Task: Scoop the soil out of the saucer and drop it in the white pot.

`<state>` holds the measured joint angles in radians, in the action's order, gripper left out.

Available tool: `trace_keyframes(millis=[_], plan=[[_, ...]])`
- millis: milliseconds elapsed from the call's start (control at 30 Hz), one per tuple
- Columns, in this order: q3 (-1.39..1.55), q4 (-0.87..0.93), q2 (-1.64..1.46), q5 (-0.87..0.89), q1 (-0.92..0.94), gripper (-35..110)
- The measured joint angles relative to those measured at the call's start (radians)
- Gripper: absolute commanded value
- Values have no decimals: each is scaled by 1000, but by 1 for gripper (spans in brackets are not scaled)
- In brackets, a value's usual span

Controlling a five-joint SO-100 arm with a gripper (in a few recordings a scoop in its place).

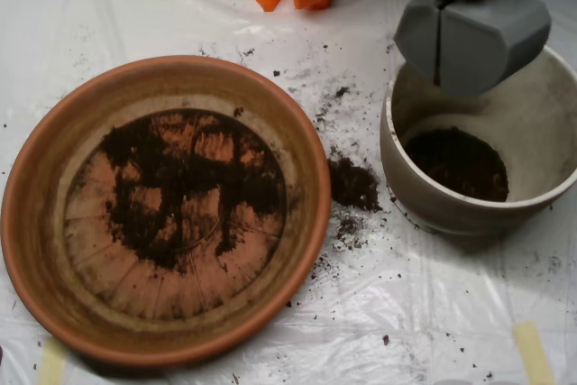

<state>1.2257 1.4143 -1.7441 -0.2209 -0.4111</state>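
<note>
Above the white pot (541, 146) at the table's right edge, the scoop (471, 38) was held clenched; soil (180, 182) was left smeared in the saucer (36, 223), and further spillage could be caused by off-centre release

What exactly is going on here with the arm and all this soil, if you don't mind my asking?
A robot arm is moving soil from the terracotta saucer into the white pot. Its grey scoop hangs above the pot's rim with its two halves together. Soil lies in the bottom of the pot, and a thin smeared layer covers part of the saucer's base. A spilled clump sits on the white sheet between the two.
</note>
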Motion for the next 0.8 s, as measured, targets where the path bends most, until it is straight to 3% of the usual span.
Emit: trace_keyframes(millis=[100,200,533,800], plan=[[-18,40,23,5,-14,26],[-15,64,32,-2,-15,38],[43,63,17,35,-6,41],[55,44,-95,129,169,44]])
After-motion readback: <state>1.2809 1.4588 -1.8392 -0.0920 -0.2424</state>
